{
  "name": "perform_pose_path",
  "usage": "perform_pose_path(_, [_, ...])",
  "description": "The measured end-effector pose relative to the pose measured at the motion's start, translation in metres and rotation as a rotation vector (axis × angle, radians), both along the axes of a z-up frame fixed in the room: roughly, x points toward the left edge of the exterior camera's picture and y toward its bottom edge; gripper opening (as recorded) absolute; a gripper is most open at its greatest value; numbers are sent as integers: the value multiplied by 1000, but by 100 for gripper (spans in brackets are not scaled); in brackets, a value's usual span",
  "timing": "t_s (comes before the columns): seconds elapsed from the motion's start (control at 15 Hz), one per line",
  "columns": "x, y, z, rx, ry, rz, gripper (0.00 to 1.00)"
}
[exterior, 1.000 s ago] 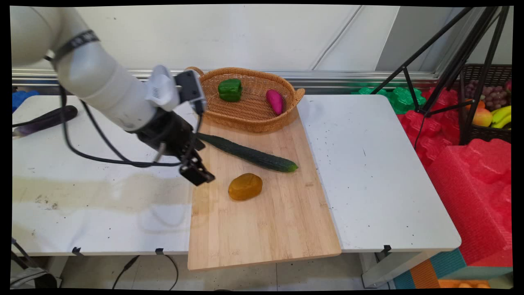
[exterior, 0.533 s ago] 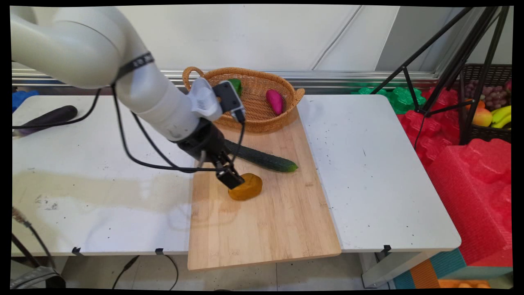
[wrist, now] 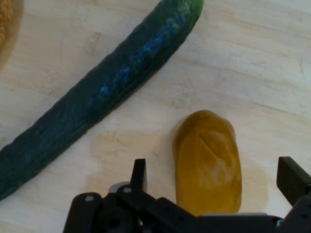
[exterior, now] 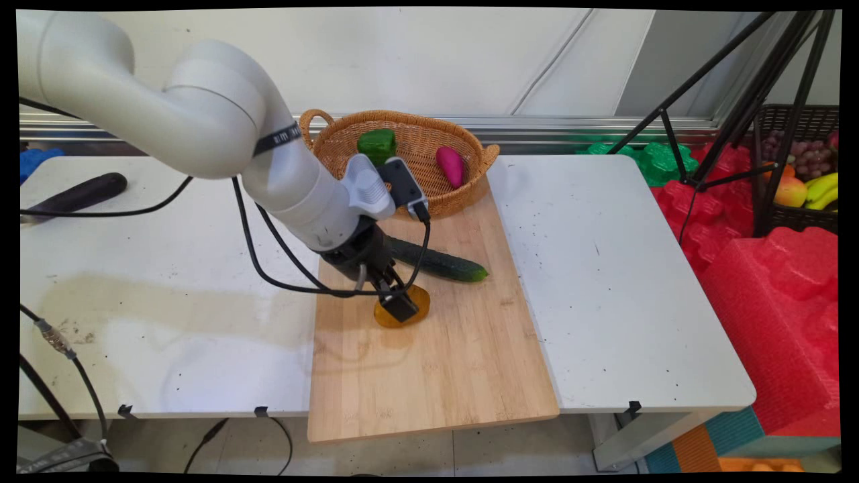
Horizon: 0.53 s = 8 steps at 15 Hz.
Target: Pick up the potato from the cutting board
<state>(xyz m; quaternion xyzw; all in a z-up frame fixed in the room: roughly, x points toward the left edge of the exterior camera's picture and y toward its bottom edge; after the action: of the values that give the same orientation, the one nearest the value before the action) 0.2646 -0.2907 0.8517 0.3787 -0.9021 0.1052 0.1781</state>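
My gripper (exterior: pixel 400 308) (wrist: pixel 214 175) is open and hangs low over a yellow-brown potato-shaped lump (exterior: pixel 417 303) (wrist: pixel 208 160) on the wooden cutting board (exterior: pixel 436 362). In the hand view the lump lies between the two fingertips (wrist: pixel 139 174), with a gap on each side. A long dark green cucumber (exterior: pixel 439 261) (wrist: pixel 97 92) lies on the board just behind the lump, apart from it.
A wicker basket (exterior: pixel 409 191) at the board's far end holds a green pepper (exterior: pixel 376 144) and a magenta sweet potato (exterior: pixel 449 166). A dark eggplant (exterior: pixel 77 194) lies at the table's far left. Black tripod legs (exterior: pixel 725 100) and red foam (exterior: pixel 772 288) stand to the right.
The arm swung right from the board's left edge and lowered. My gripper now hovers over the yellow-brown lump. The vegetables did not move.
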Motion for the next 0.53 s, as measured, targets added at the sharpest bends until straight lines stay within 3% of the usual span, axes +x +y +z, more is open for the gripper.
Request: perform_pose_path(0.53, [-4,-9,-28,5,-14,-7,100])
